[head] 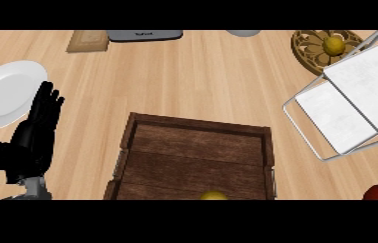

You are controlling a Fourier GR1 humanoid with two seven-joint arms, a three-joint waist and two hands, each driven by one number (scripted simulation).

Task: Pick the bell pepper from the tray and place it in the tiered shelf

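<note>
A dark wooden tray (194, 128) lies in the lower middle of the head view. A yellow bell pepper (214, 195) shows only its top at the tray's near edge, cut off by the view's bottom. The tiered shelf (341, 101), white panels on a grey wire frame, stands at the right. My left hand (35, 132) rests open at the left edge, fingers straight and pointing up, well left of the tray. My right hand does not show.
A white plate (16, 89) sits behind my left hand. At the back are a tan board (88, 40), a grey appliance (145, 35) and a grey bowl (243, 33). A carved wooden dish (314, 49) holds a yellow fruit (334, 45). Something red (371, 192) peeks in bottom right.
</note>
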